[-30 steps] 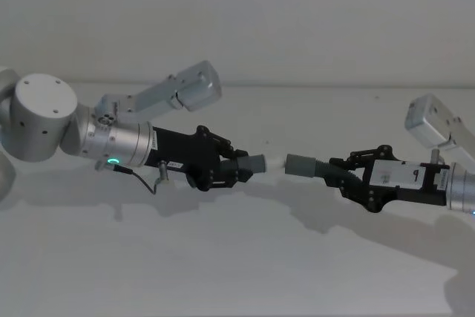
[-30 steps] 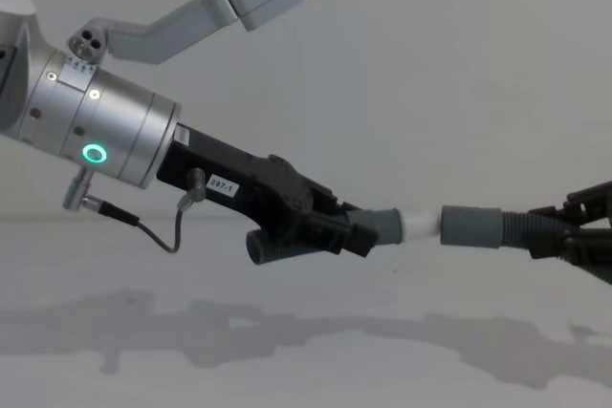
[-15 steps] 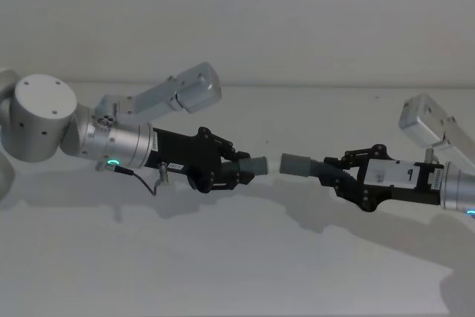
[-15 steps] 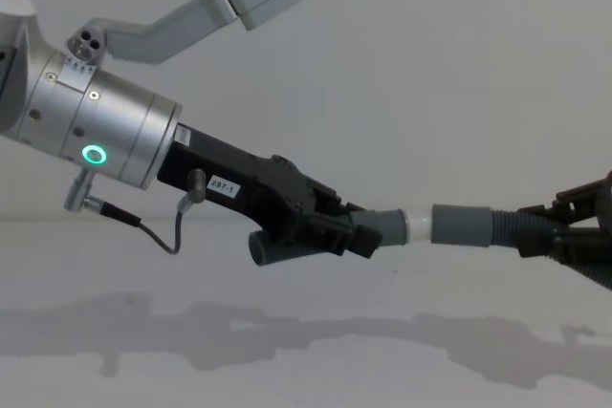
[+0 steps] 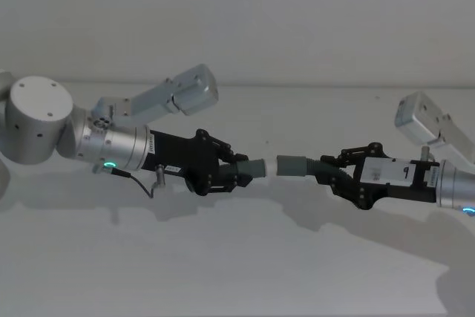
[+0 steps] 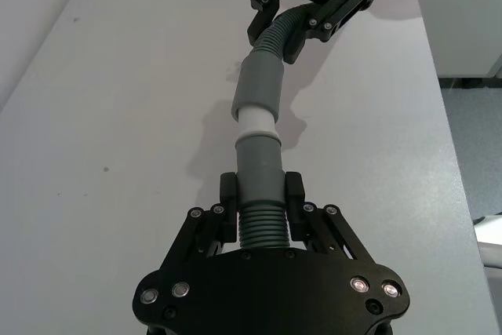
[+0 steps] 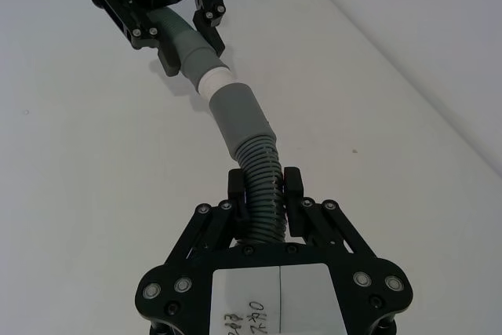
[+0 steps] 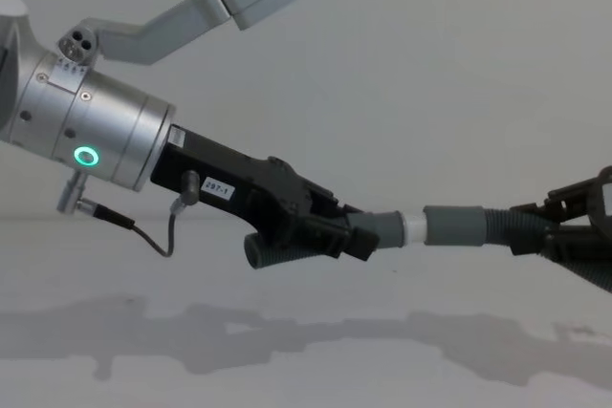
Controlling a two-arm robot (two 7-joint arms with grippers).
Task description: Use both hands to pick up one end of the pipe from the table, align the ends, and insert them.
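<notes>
My left gripper is clamped on the ribbed part of one hose piece, both fingers pressed against its sides just behind the smooth grey cuff. From that cuff a short white tip sticks out toward the other piece. My right gripper pinches the second hose piece the same way, on its ribs, with the cuff of that piece pointing back at the white tip.

Both pieces hang above the table, clear of its white surface — only their shadows lie on it. Taking the white tip as the landmark: my left cuff is directly behind it, and the mouth of my right cuff sits right at its front. In the left wrist view the tip looks partly swallowed by that mouth, with a band of white between the two cuffs. How far in it reaches I cannot tell, since the cuff wall hides the rest.

The two pieces do not run quite straight through the tip; in the right wrist view there is a slight bend at the joint.

In the chest view my right gripper is cut off by the picture's edge, so little more than its fingers show there. The back end of the left hose pokes out under my left gripper — its curve is mostly hidden by the gripper body.
</notes>
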